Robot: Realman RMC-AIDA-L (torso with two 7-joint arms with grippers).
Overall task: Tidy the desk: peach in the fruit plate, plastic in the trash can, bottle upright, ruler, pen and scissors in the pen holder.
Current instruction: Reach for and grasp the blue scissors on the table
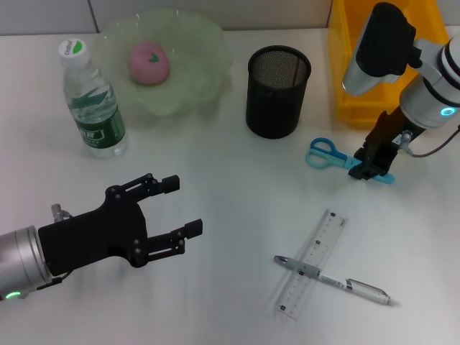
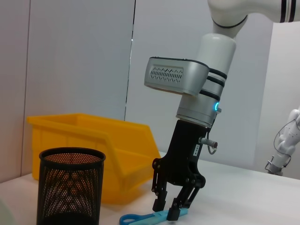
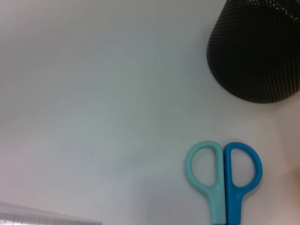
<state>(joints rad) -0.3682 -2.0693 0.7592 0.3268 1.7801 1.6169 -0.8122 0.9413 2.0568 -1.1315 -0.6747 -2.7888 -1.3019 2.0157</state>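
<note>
**Right claw closing in on the scissors**

The right claw [image 1: 371,169] is reaching down onto the scissors [image 1: 329,154], which are lying flat on the white surface [image 1: 237,208] just beside the mesh pen holder [image 1: 278,91]. Its fingers [image 2: 161,202] are straddling the blade end, slightly parted and touching or nearly touching the blue plastic; whether they are gripping yet is hard to judge, and the scissors are lying flat, not lifted. Grasping at the blades is leaving the handle loops free, which should be making a drop into the holder easier.

The left claw [image 1: 169,208] is hovering wide open and empty over the near left of the surface, well apart from everything, apparently waiting.

The ruler [image 1: 313,263] and pen [image 1: 332,280] are lying crossed near the front, the pen resting on top, both not yet put away. The peach [image 1: 149,62] is already sitting in the green fruit plate [image 1: 205,72], and the bottle [image 1: 92,100] is standing upright beside it. A yellow bin [image 1: 345,79] is standing behind the right arm.
</note>
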